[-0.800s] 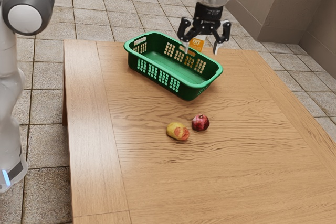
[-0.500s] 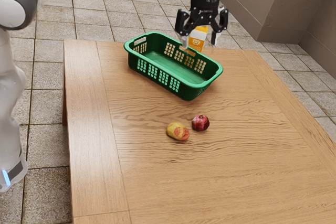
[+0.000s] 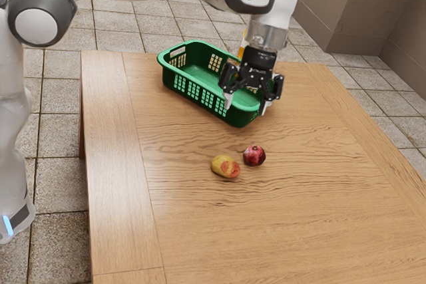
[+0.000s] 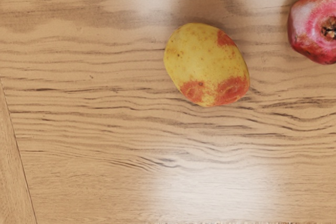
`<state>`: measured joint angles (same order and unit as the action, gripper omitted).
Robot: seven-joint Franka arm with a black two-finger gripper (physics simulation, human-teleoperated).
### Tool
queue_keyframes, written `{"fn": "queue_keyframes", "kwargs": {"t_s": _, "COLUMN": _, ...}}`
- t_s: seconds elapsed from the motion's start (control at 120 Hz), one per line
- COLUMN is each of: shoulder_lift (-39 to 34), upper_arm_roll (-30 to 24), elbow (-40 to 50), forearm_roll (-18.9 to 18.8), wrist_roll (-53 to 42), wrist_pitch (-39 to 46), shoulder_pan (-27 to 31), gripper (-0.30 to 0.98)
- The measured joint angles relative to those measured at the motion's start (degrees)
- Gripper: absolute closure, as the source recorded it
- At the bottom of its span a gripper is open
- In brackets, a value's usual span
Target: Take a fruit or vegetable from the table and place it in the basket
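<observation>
My gripper (image 3: 247, 106) hangs open in front of the green basket's right end in the exterior view, its fingers apart with nothing between them. The green basket (image 3: 193, 88) stands upright on the table. A yellow fruit with red patches (image 3: 225, 166) and a dark red pomegranate (image 3: 254, 155) lie side by side on the wood, a small gap apart, lower in the exterior view than my gripper. In the wrist view the yellow fruit (image 4: 206, 65) shows whole, and the pomegranate (image 4: 316, 23) is cut off by the border.
An orange and white carton (image 3: 242, 50) stands behind the basket, partly hidden by my arm. The wooden table (image 3: 286, 224) extends around both fruits. Its edge (image 3: 85, 164) runs along the exterior view's left.
My gripper has come down and forward from above the basket's far rim to its near side, nearer the fruits. It stays open. Basket and fruits have not moved.
</observation>
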<state>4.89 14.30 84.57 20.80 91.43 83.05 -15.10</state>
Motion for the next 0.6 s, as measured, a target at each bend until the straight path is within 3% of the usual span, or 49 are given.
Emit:
{"fn": "queue_keyframes", "kwargs": {"t_s": 0.242, "shoulder_lift": -2.06, "upper_arm_roll": 0.25, "elbow": 9.30, "forearm_roll": 2.26, "wrist_roll": -6.04, "wrist_pitch": 4.13, "shoulder_pan": -4.71, "gripper": 0.00}}
{"fn": "queue_keyframes", "kwargs": {"t_s": 0.442, "shoulder_lift": 1.38, "upper_arm_roll": 0.30, "elbow": 9.14, "forearm_roll": 3.56, "wrist_roll": -10.77, "wrist_pitch": 6.00, "shoulder_pan": 1.60, "gripper": 0.00}}
{"fn": "queue_keyframes", "kwargs": {"t_s": 0.6, "shoulder_lift": 4.92, "upper_arm_roll": 0.21, "elbow": 7.67, "forearm_roll": 5.17, "wrist_roll": -14.35, "wrist_pitch": 7.08, "shoulder_pan": 2.58, "gripper": 0.00}}
